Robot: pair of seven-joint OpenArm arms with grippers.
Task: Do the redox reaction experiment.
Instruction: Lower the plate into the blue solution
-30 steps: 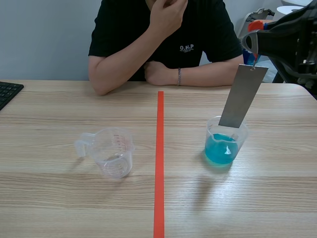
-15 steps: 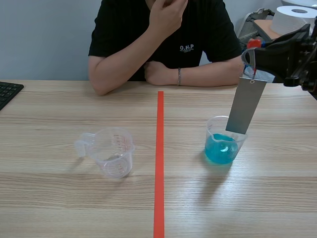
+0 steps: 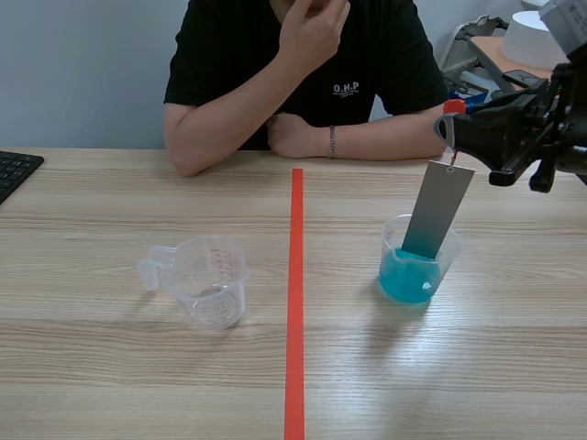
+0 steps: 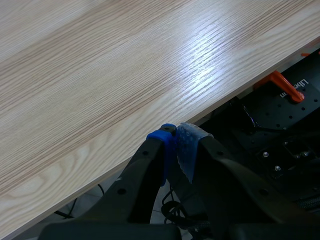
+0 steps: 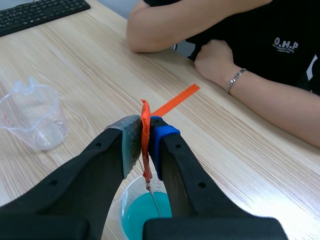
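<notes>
A grey metal strip (image 3: 437,211) hangs from an orange-red tag (image 5: 145,112), and my right gripper (image 3: 449,124) is shut on that tag. The strip's lower end dips into a clear beaker of blue liquid (image 3: 417,266) on the table's right half. The right wrist view has the gripper (image 5: 145,132) directly over the blue beaker (image 5: 142,212), with the strip seen edge-on. An empty clear measuring cup (image 3: 209,280) stands left of the tape line. My left gripper (image 4: 176,142) is shut on nothing, over the table's edge, and does not appear in the scene view.
A person sits across the table with one forearm resting on its far edge and the other raised, hand at the face. A black keyboard (image 3: 14,170) lies at the far left. An orange-red tape line (image 3: 295,302) splits the table. Black hardware (image 4: 280,125) lies below the table edge near my left gripper.
My right gripper has come down and slightly left, lowering the metal strip deeper into the blue beaker. The cup and the person have stayed put.
</notes>
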